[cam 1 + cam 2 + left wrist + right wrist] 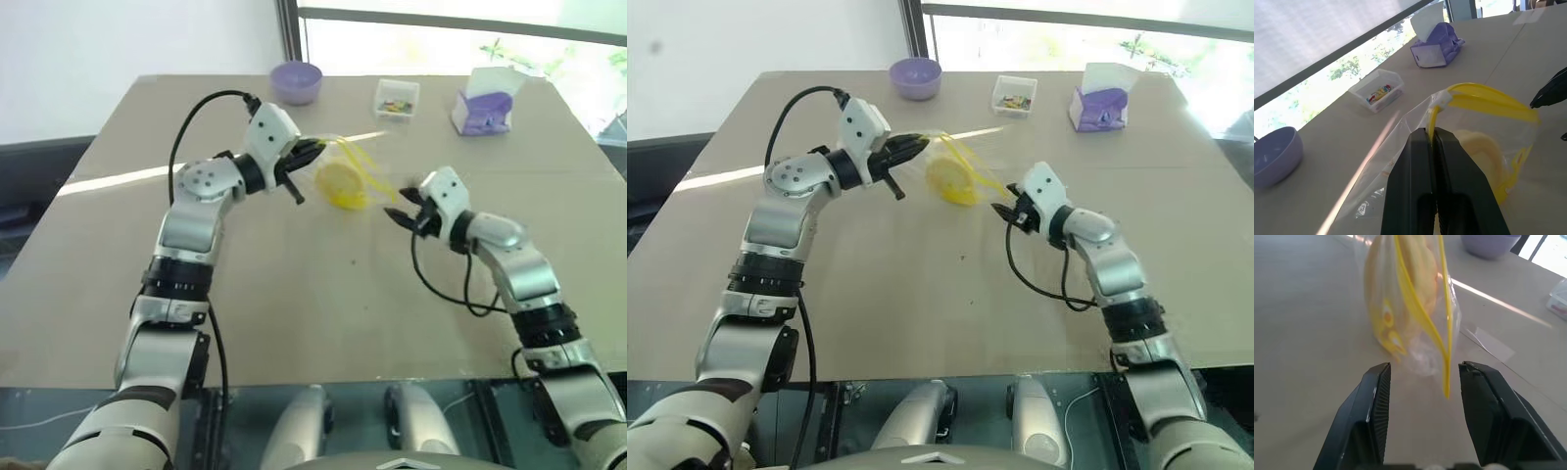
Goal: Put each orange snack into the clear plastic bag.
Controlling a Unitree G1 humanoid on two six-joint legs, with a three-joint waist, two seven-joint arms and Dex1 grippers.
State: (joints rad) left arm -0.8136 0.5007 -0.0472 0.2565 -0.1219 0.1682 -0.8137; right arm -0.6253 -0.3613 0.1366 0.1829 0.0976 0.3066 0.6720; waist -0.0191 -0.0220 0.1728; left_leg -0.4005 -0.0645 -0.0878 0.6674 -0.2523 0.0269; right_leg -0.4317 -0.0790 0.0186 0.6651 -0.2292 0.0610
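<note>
My left gripper (315, 149) is shut on the rim of the clear plastic bag (355, 168) and holds it above the table. The pinch sits right by the yellow seal strip (1484, 98). The orange snack (338, 183), round and golden, lies inside the bag and shows through the plastic (1400, 289). To the right of the bag, my right gripper (400, 208) stands open. In the right wrist view the lower end of the seal strip (1446, 382) hangs between its two fingers without being clamped.
A purple bowl (296, 81), a small clear box of mixed items (396, 98) and a purple tissue box (485, 103) stand along the far edge of the brown table (294, 294). The near half of the table is bare surface.
</note>
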